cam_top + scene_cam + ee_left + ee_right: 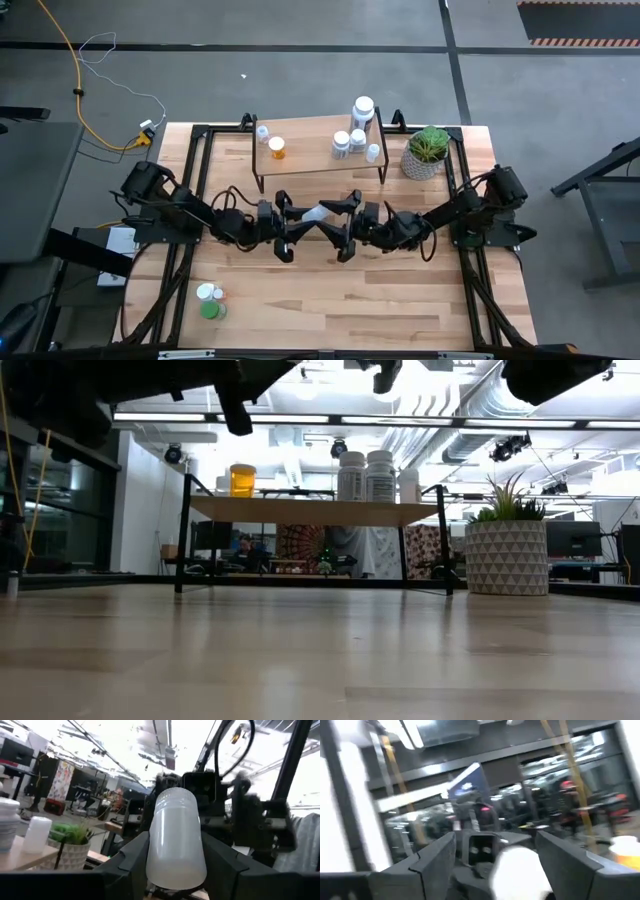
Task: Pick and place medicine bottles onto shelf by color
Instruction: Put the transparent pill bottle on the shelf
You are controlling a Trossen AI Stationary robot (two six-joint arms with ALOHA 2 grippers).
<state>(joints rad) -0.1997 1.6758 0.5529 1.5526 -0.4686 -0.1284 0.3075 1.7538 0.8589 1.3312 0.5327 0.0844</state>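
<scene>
A wooden worktable (330, 290) on a grey workshop floor, a low shelf (310, 150) along its far edge and a potted plant (427, 153) at the shelf's right. At mid-table the two arms meet over one white bottle (316, 214), lying with its long axis running left to right between them. The left gripper (287, 228) is clamped on the bottle, its fingers (127, 857) pressed to both sides of the body. The right gripper (344, 226) faces it with jaws spread wide around the bottle's other end, nothing yet gripped, apparently a hand-over, with the right arm nearer the white group. On the shelf: one orange bottle (277, 148), a small white one (263, 132) beside it, and four whitish bottles (355, 132) clustered at the right. Three more, one green (211, 310), wait at the near left.
</scene>
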